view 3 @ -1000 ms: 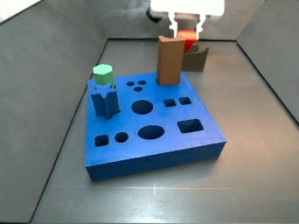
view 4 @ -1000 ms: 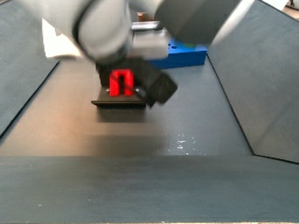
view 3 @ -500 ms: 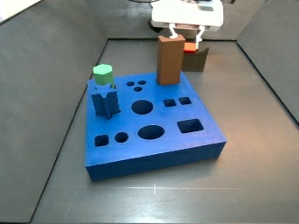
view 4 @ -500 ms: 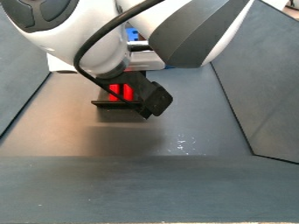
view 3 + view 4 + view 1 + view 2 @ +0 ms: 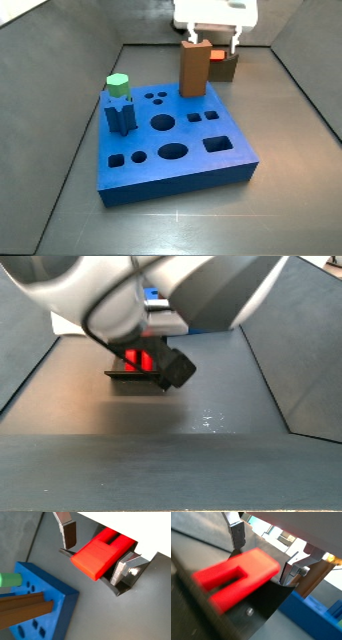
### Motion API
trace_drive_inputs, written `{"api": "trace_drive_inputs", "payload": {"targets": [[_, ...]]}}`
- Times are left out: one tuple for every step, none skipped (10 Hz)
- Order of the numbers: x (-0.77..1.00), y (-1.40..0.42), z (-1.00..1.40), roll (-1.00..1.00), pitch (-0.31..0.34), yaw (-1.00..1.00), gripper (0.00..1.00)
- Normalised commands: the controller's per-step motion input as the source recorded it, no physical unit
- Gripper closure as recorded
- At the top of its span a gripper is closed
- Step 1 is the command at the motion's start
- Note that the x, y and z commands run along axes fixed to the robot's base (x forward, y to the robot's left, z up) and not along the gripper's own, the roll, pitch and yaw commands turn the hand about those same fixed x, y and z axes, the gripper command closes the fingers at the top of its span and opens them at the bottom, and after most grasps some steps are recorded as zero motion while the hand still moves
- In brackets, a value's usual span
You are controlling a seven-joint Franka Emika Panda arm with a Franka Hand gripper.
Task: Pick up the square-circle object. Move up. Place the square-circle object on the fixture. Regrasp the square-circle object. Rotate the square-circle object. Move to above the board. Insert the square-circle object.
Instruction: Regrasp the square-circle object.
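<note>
Lowered a little toward the bracket, fingers spread.
The gripper (image 5: pixel 97 554) hangs open just above the red block (image 5: pixel 101 553), which rests in the fixture (image 5: pixel 124 587), its long axis crossing between the fingers (image 5: pixel 67 532).

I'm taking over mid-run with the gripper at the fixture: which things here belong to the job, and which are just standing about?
Job: square-circle object lying on the fixture; gripper straddling it, fingers apart; board.

Standing about: brown block and green-topped peg, both upright on the board.
</note>
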Motion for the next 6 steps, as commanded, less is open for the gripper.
{"api": "trace_drive_inputs", "payload": {"targets": [[-0.02,0.01,1.0,-0.04,-0.005,-0.01,0.0],[-0.02,0.01,1.0,-0.02,-0.008,0.0,0.0],[-0.03,0.01,1.0,0.0,-0.011,0.01,0.0],[-0.04,0.01,0.84,0.0,-0.007,0.02,0.0],[-0.04,0.01,0.72,0.01,-0.005,0.02,0.0],[-0.04,0.01,0.4,0.02,-0.001,0.02,0.0]]}}
